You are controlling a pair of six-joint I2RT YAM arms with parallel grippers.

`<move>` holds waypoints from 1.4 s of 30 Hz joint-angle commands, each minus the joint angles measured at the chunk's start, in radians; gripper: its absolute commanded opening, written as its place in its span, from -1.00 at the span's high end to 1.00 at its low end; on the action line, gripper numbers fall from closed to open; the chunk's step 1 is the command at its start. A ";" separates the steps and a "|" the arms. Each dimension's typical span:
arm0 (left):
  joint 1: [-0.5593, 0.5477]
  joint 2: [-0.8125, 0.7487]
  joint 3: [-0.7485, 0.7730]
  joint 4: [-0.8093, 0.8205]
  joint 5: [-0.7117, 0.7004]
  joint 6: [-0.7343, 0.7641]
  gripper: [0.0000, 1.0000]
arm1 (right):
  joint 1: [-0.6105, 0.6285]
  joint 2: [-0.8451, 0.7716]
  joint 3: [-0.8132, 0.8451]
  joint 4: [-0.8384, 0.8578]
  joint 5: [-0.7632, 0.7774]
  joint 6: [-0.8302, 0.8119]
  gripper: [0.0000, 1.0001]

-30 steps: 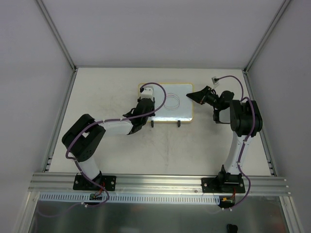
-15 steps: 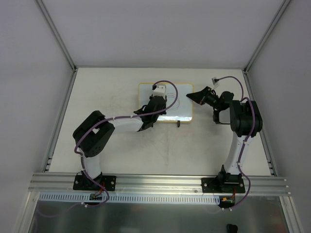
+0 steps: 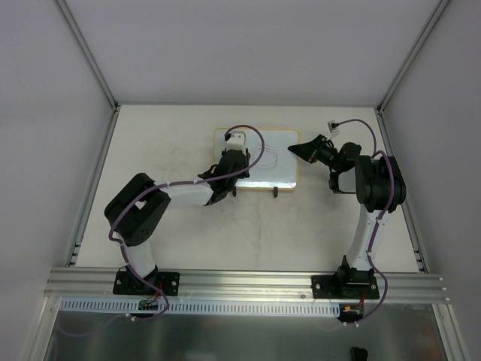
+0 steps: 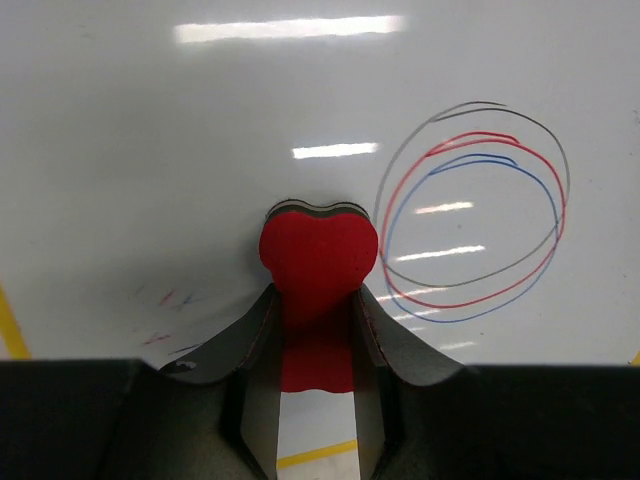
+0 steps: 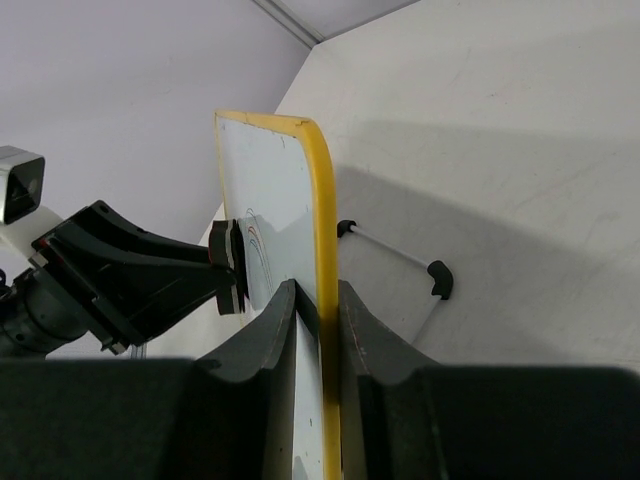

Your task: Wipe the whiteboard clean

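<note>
The whiteboard (image 3: pixel 279 143) stands at the table's far middle on two black feet, with a tan-yellow frame. Its face fills the left wrist view (image 4: pixel 200 150), with grey, red and blue loops (image 4: pixel 470 210) drawn at the right. My left gripper (image 3: pixel 233 154) is shut on a red bone-shaped eraser (image 4: pixel 318 255), whose end presses on the board just left of the loops. My right gripper (image 3: pixel 299 149) is shut on the board's right edge; the right wrist view shows the yellow frame (image 5: pixel 322 230) between its fingers (image 5: pixel 272 330).
The board's wire stand with black feet (image 5: pixel 438 278) sticks out behind it. A small white camera with a purple cable (image 3: pixel 333 123) sits on my right wrist. Grey walls close the table on three sides.
My left gripper swept the eraser a short way right on the board and has come back left, now just left of the loops. The right gripper has held still on the board's edge.
</note>
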 commanded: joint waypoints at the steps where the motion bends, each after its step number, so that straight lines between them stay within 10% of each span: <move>1: 0.115 0.003 -0.083 -0.122 -0.016 -0.028 1.00 | 0.016 -0.002 -0.025 0.125 0.020 -0.039 1.00; 27: 0.175 -0.041 -0.214 -0.102 -0.073 -0.108 1.00 | 0.011 -0.002 -0.023 0.125 0.014 -0.036 1.00; 42: -0.049 0.078 -0.027 -0.091 0.072 -0.097 1.00 | 0.011 0.002 -0.020 0.125 0.009 -0.033 0.99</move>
